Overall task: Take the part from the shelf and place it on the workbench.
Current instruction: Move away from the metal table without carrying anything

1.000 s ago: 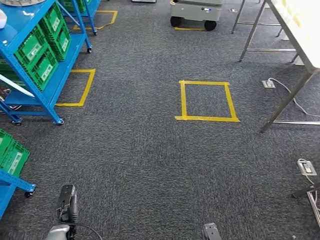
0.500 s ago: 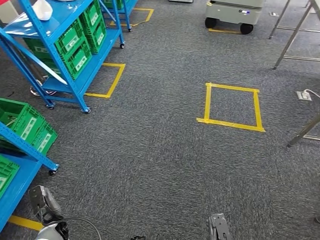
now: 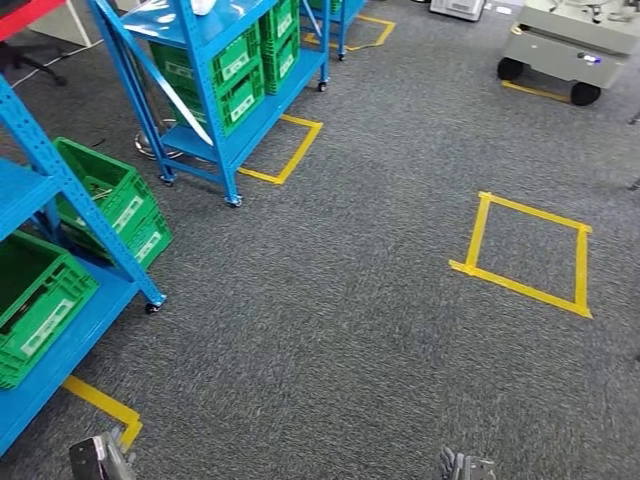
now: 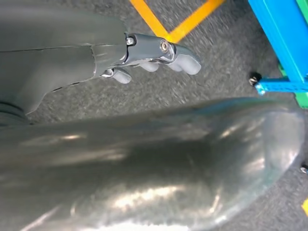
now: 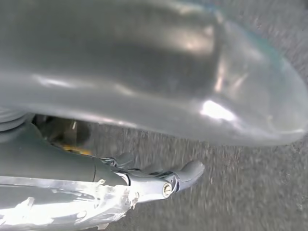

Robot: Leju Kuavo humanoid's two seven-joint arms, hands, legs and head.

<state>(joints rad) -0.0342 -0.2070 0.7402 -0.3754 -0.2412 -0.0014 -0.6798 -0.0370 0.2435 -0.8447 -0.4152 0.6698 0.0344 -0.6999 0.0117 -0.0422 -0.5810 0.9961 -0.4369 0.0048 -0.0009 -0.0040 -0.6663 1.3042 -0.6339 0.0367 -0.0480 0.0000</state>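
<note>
Grey carpet floor spans head view. Blue shelf on castors at 11 o'clock, green bins on lower levels; second blue rack at 9 o'clock, more green crates. Grey wheeled cart at 1 o'clock. Yellow tape square at 3 o'clock. Left hand hangs, fingers loosely extended, holding nothing. Right hand likewise empty, fingers apart. Part: cannot tell which item; likely on shelf. Task early: approach, grasp, carry, placing on bench all remain.

Left hand and right hand cut off at head view's bottom edge
</note>
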